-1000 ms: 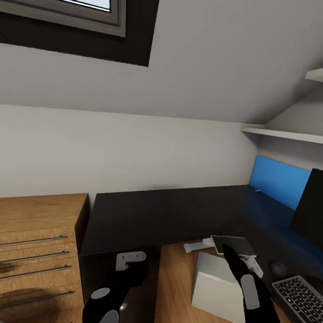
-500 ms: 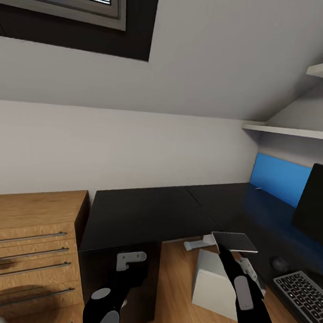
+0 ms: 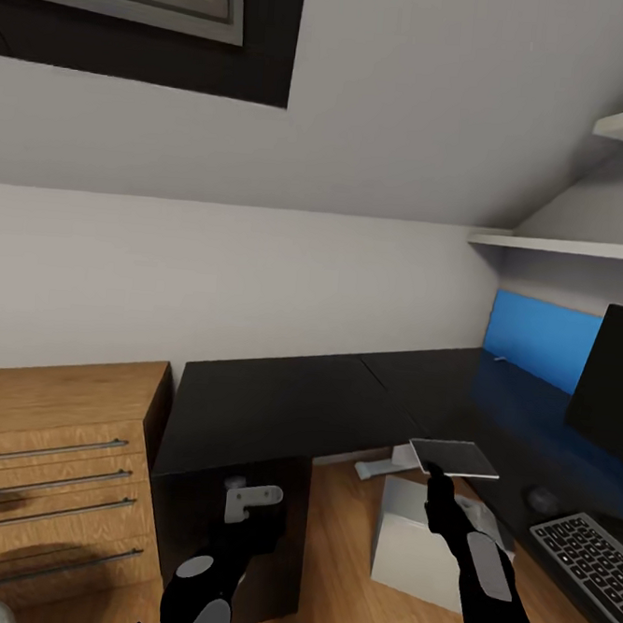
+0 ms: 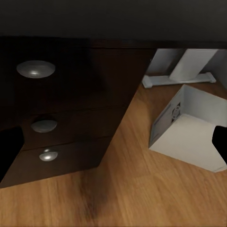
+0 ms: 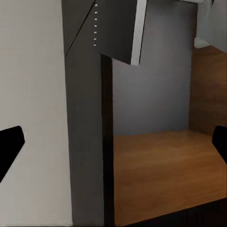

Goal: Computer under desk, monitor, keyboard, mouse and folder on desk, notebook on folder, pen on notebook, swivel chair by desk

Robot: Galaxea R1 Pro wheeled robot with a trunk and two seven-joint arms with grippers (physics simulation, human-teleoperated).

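The black L-shaped desk fills the middle of the head view. A small pale grey notebook lies flat at its inner corner. My right gripper is at the notebook's near edge; the right wrist view shows this gripper open, fingertips far apart. The left gripper hangs open in front of the dark drawer pedestal. On the right wing are the black monitor, keyboard and a dark mouse. The blue panel stands against the wall. The grey computer sits on the floor under the desk.
A light wood cabinet with bar handles stands left of the desk. White shelves hang on the right wall under the sloped ceiling. A white desk leg rests on the wood floor between pedestal and computer.
The whole picture has shifted upward, so the camera has moved. My right forearm has dropped slightly while its tip stays at the notebook's near edge. The left arm looks unchanged.
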